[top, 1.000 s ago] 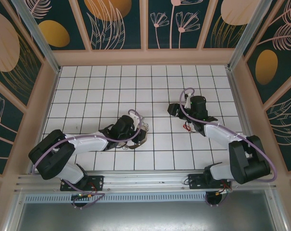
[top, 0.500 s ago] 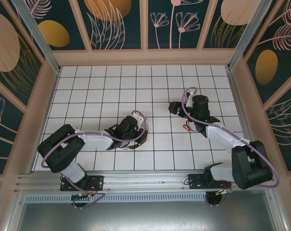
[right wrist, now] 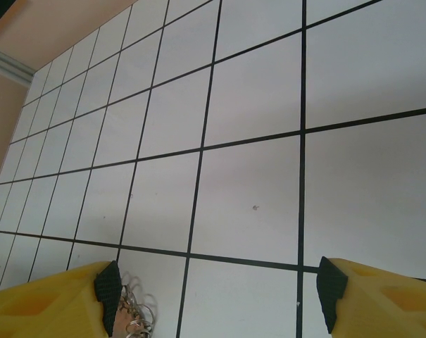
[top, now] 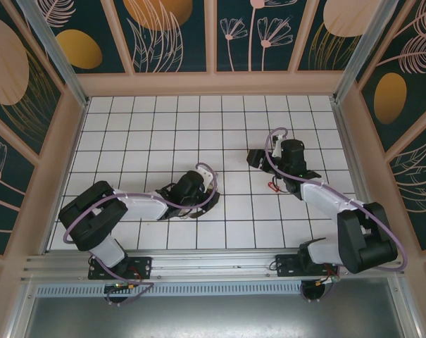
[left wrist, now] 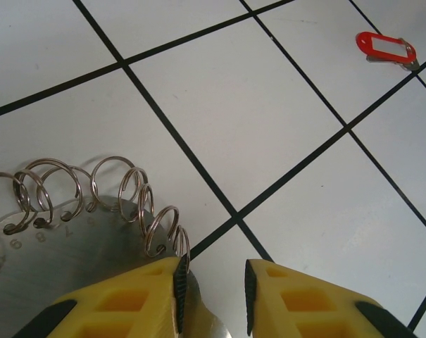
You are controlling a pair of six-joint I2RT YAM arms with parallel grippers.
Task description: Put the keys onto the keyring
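A round steel plate (left wrist: 65,253) carries several wire keyrings (left wrist: 114,190) along its edge; it lies low at the left of the left wrist view. My left gripper (left wrist: 211,296) stands narrowly open beside it. Its left pad (left wrist: 179,289) touches the nearest ring, and bare tile shows between the pads. From above, this gripper (top: 204,193) sits at the rings (top: 213,189). A key with a red tag (left wrist: 385,48) lies flat on the tiles, also in the top view (top: 272,186). My right gripper (right wrist: 220,296) is wide open over bare tile (top: 258,159), with the keyrings (right wrist: 135,317) by its left finger.
The floor is white tile with black grid lines (top: 163,134). Peach walls (top: 213,83) with rails close in the back and both sides. The right arm's forearm (top: 318,193) lies just right of the red-tagged key.
The left arm has swung its elbow in and carried its gripper a little to the right at the rings. The right gripper has barely shifted.
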